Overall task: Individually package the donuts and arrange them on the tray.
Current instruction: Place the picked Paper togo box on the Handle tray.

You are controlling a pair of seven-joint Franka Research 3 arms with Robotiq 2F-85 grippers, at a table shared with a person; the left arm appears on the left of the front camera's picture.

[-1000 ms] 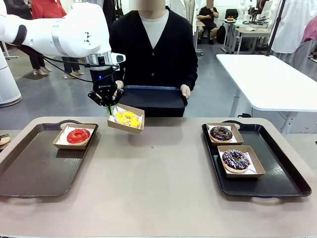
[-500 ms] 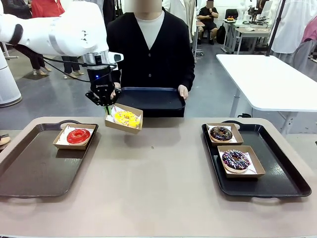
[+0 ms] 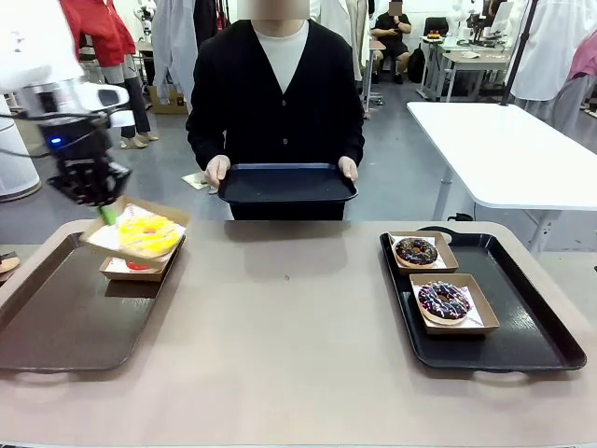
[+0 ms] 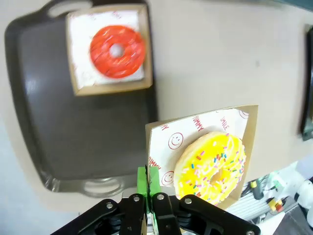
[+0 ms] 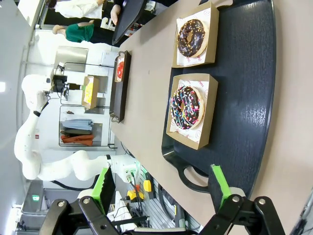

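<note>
Donuts sit each in its own small cardboard box. The yellow donut (image 3: 147, 232) with coloured sprinkles lies in a box (image 3: 133, 239) that the left pincer (image 3: 101, 207) pinches by one edge; the green pads are pressed together on the cardboard, as the left wrist view shows. This box hangs in the air, a little tilted, above the far part of the left tray (image 3: 56, 317) and partly in front of the boxed red donut (image 4: 117, 51), which rests on that tray near its far handle.

On the right tray (image 3: 532, 336) two more boxes stand one behind the other. The chocolate donut (image 3: 416, 250) is in the far one, and the dark purple donut (image 3: 444, 300) with pale sprinkles is in the near one, just beside it.

The right pincer (image 5: 164, 187) is spread wide and holds nothing; it hangs short of the near end of the right tray.

At the far side of the surface (image 3: 289, 327) a person stands and holds a dark empty-looking tray (image 3: 287, 183) with both hands, at the level of the waist.
</note>
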